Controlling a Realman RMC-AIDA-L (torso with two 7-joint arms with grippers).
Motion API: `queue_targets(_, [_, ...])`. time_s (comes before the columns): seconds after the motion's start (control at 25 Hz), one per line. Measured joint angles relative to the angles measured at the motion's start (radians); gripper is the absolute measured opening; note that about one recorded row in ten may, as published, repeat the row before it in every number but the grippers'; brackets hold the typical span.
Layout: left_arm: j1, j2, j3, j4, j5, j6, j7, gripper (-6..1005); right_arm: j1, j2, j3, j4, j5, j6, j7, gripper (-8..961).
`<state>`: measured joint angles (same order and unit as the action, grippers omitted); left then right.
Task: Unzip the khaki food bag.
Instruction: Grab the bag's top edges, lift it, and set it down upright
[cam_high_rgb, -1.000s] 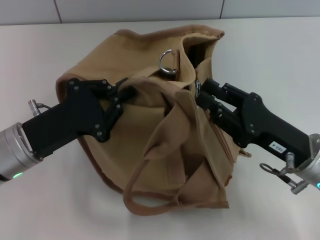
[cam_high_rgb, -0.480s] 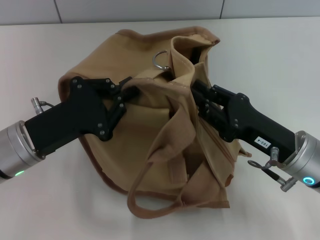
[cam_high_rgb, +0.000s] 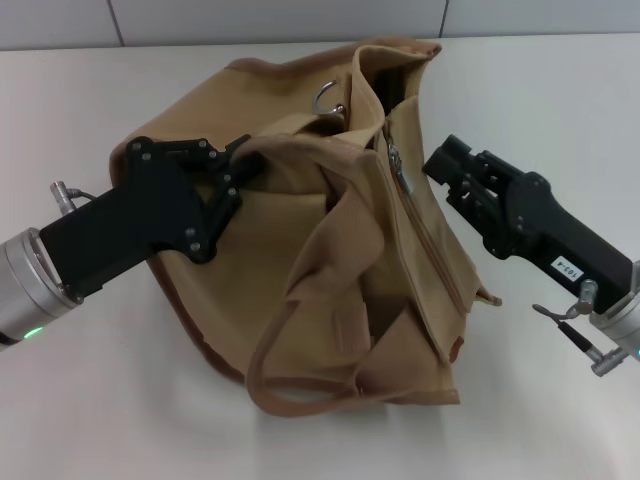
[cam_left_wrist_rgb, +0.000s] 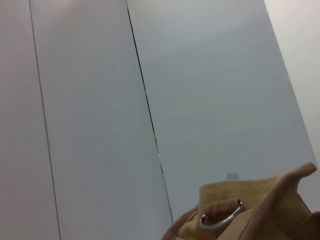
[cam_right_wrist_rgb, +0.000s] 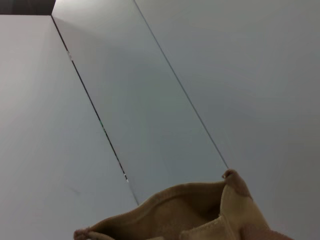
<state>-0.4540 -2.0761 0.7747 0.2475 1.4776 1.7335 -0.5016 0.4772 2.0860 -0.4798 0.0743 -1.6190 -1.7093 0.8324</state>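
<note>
Left end effector (cam_high_rgb: 243, 160) grips the khaki food bag (cam_high_rgb: 330, 260) at centre-left; right end effector (cam_high_rgb: 440, 168), released, should re-pinch the zipper pull (cam_high_rgb: 398, 166) squarely.

A bare test or lab-style workspace is suggested rather than a home or shop. A plain, pale tabletop (cam_high_rgb: 90, 400) is seen in the head view, unmarked and without any cloth or pattern. Behind it, a wall of large smooth light-grey panels (cam_left_wrist_rgb: 90, 100) is shown, divided only by thin dark seams (cam_left_wrist_rgb: 145, 105); the same panelling and seams are visible in the right wrist view. No furnishings, signs or domestic fittings are shown, so the exact kind of room cannot be determined beyond a plain indoor bench set against panelled walls.
</note>
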Motion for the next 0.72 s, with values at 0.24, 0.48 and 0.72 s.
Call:
queue_targets(0.24, [-0.002, 0.001, -0.003, 0.001, -0.001, -0.012, 0.000, 48, -0.006, 0.000, 0.002, -0.009, -0.005, -0.008, 0.001, 297])
queue_targets(0.48, [-0.006, 0.002, -0.003, 0.000, -0.001, -0.022, 0.000, 48, -0.009, 0.001, -0.005, -0.043, -0.014, -0.062, -0.009, 296])
queue_targets(0.72, [-0.007, 0.001, -0.003, -0.002, -0.001, -0.021, 0.000, 48, 0.006, 0.002, -0.005, -0.063, -0.090, -0.075, -0.041, 295])
